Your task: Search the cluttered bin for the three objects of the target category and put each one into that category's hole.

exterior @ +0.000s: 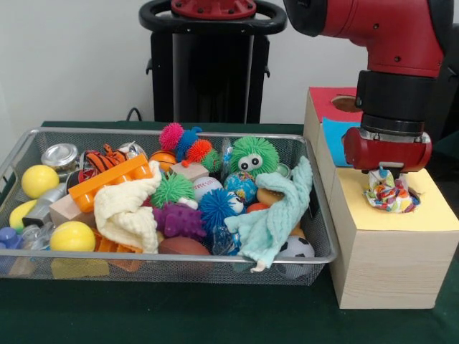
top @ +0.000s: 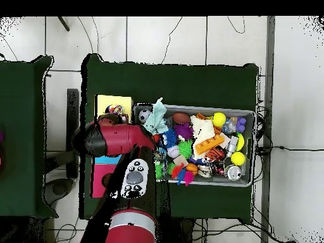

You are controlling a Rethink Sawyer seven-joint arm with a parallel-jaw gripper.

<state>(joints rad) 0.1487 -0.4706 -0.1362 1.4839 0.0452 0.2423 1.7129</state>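
Note:
The wire-mesh bin (exterior: 172, 260) holds a pile of toys; it also shows in the overhead view (top: 248, 114). My gripper (exterior: 387, 174) is over the yellow-faced wooden box (exterior: 430, 215), to the right of the bin. It is shut on a bunched white cloth printed with coloured hearts and spots (exterior: 389, 195). The cloth's lower end touches the yellow face. The hole is partly hidden under the cloth. I see no other heart-printed cloth in the bin. In the overhead view the arm (top: 117, 139) covers part of the boxes, and parts of the yellow, blue and red faces show.
A mint-green cloth (exterior: 276, 215) hangs over the bin's front right corner. A cream-yellow cloth (exterior: 129, 208) lies in the middle. Balls, spiky toys and an orange block fill the rest. Behind the yellow box stand the blue-faced box (exterior: 336, 134) and the red-faced box (exterior: 330, 97).

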